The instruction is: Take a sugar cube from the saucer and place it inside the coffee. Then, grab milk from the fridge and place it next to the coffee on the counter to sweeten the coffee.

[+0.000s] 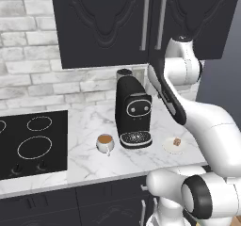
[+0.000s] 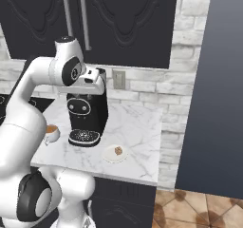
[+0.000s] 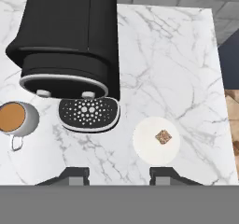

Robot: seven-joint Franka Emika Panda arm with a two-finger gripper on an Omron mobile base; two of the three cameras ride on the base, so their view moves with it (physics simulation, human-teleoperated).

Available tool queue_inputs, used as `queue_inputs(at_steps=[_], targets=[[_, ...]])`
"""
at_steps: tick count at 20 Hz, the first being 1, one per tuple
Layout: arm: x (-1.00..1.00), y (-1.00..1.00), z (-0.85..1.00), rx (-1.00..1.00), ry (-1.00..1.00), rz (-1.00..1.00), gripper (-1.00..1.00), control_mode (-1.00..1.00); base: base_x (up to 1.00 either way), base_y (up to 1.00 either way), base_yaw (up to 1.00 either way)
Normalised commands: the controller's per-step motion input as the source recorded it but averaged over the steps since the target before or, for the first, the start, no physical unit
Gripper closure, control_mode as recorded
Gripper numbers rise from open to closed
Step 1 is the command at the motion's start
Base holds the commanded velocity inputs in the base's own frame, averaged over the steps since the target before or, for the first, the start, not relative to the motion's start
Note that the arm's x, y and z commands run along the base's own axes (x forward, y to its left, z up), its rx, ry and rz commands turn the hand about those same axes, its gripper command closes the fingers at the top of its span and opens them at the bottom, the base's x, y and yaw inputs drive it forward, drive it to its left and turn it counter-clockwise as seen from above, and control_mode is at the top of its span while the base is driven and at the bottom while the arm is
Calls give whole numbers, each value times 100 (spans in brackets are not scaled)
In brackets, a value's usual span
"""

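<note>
My gripper hangs high above the counter, up at the level of the coffee machine's top, looking straight down; my two finger tips stand apart with nothing between them, so I hold nothing. Everything turns on the sugar cube: it sits on the saucer, a little off the plate's middle, and the saucer lies just to the right of the coffee machine's drip tray as I look down. That puts the cube below me and slightly to the side of my right finger tip, not centred between the two. The coffee stands on the opposite side of the drip tray, well apart from the saucer. I judge I must shift sideways towards the saucer and then descend a long way before closing.
</note>
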Motion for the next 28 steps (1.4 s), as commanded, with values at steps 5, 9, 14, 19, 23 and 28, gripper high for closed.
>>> queue_inputs(at_steps=[5,9,14,19,23,28], targets=[[-38,-4,-11,0,-3,-2,-100,-100,0,0,0],[-73,-21,-45,0,-14,-2,-100,-100,0,0,0],[-40,-35,-52,0,-12,0,-100,-100,0,0,0],[-4,-37,-31,5,-2,0,-100,-100,0,0,0],[0,-36,-40,10,0,10,-100,-100,0,0,0],[3,-29,-46,8,1,18,-100,-100,0,0,0]])
